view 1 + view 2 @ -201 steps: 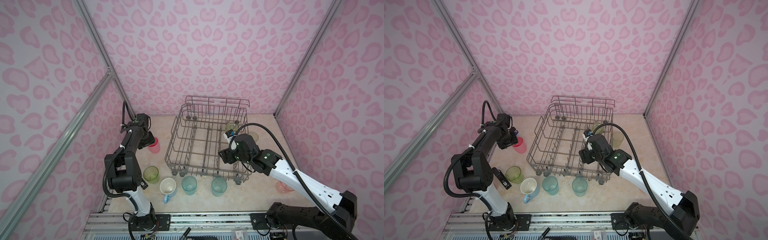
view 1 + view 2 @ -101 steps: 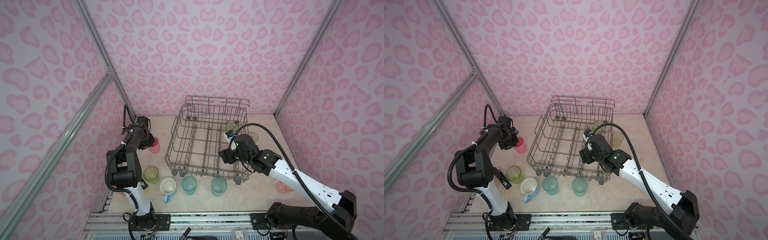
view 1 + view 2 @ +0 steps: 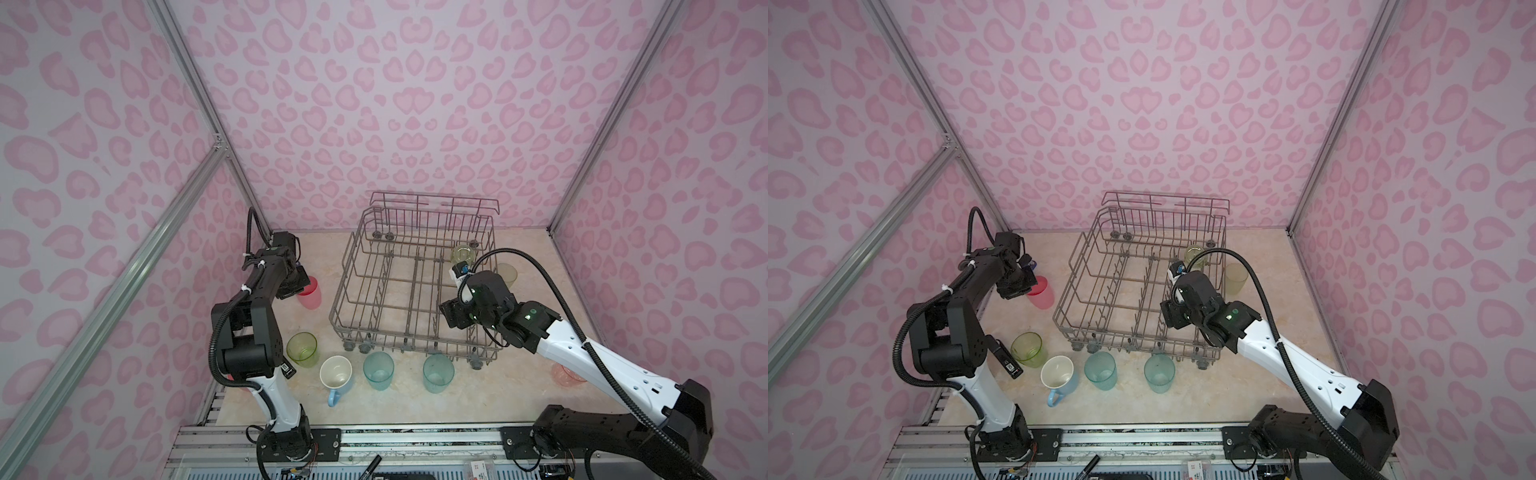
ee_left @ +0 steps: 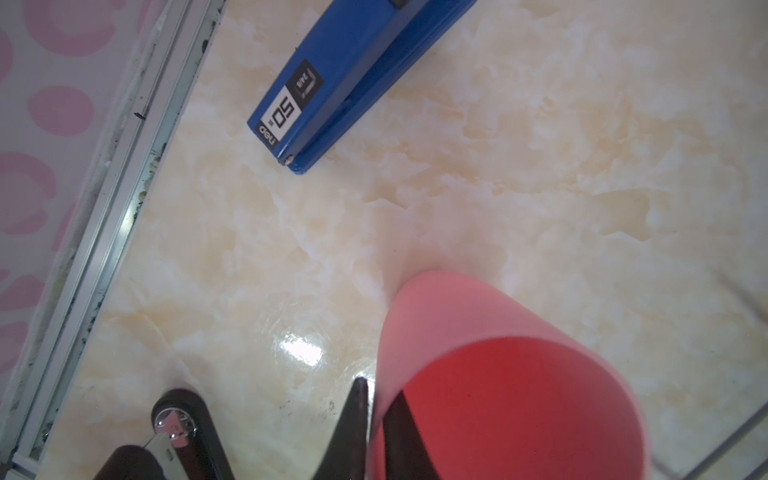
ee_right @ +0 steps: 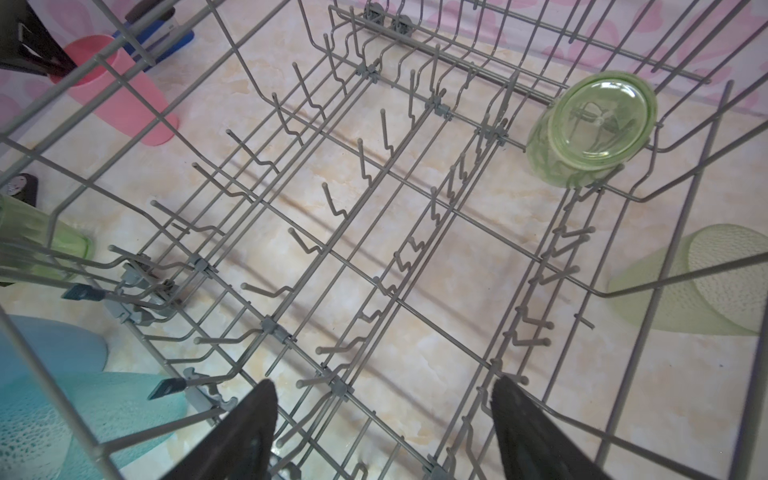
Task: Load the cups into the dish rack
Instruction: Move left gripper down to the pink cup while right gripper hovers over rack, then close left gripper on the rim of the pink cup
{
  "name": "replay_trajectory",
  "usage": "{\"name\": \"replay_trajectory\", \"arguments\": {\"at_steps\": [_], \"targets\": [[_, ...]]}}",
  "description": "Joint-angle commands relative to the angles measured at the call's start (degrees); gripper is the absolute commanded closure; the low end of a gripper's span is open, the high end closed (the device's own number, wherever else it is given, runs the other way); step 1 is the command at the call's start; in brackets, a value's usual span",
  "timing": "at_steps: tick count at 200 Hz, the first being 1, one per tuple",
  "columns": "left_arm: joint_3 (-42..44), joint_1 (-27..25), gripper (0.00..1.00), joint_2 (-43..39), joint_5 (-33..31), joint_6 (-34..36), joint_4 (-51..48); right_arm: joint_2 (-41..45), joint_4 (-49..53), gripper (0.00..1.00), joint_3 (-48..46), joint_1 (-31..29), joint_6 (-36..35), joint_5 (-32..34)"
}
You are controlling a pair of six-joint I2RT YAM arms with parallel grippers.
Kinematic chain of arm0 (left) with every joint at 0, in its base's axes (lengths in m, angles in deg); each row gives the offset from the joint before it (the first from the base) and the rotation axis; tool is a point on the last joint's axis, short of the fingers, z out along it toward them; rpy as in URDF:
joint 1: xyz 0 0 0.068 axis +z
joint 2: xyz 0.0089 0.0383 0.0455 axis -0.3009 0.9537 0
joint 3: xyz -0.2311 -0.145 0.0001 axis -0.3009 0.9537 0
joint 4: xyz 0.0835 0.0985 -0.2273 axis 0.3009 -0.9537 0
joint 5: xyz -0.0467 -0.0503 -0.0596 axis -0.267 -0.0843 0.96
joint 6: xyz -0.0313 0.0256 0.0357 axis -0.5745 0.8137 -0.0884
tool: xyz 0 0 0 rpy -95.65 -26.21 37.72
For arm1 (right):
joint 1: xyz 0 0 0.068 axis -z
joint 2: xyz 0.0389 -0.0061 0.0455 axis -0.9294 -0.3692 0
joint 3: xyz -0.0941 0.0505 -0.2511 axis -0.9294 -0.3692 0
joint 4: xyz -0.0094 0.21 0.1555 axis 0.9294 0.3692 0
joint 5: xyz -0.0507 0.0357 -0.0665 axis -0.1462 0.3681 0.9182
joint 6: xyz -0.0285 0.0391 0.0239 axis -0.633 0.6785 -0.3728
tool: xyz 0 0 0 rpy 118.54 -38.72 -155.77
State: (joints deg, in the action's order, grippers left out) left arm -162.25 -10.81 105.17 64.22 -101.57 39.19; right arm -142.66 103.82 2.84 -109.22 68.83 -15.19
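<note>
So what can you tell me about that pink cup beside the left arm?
The pink cup is a handle-free tumbler, opaque plastic by the look, narrowing toward its base. It stands mouth up and empty on the table, left of the dish rack. The left gripper pinches its rim, one finger inside, one outside.
</note>
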Motion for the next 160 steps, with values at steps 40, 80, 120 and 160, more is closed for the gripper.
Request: {"name": "replay_trajectory", "arguments": {"at_steps": [40,80,120,160], "targets": [[-4.41,0.55,0.89,-2.40,8.15,0.44,0.34,-4.20,-0.01,0.19,2.40,-0.32,4.15,1.74],[-3.77,0.86,0.97,-2.88,8.72,-0.67,0.88,-2.75,-3.72,0.19,1.34,-2.97,10.25,3.68],[-4.70,0.86,0.89,-6.39,4.81,-0.88,-0.39,-2.17,-4.92,0.19,1.07,-7.86,14.64,6.38],[-1.68,0.86,0.75,-9.31,1.46,-0.70,-0.38,-3.54,-0.96,0.18,4.63,-10.34,13.98,7.99]]}}
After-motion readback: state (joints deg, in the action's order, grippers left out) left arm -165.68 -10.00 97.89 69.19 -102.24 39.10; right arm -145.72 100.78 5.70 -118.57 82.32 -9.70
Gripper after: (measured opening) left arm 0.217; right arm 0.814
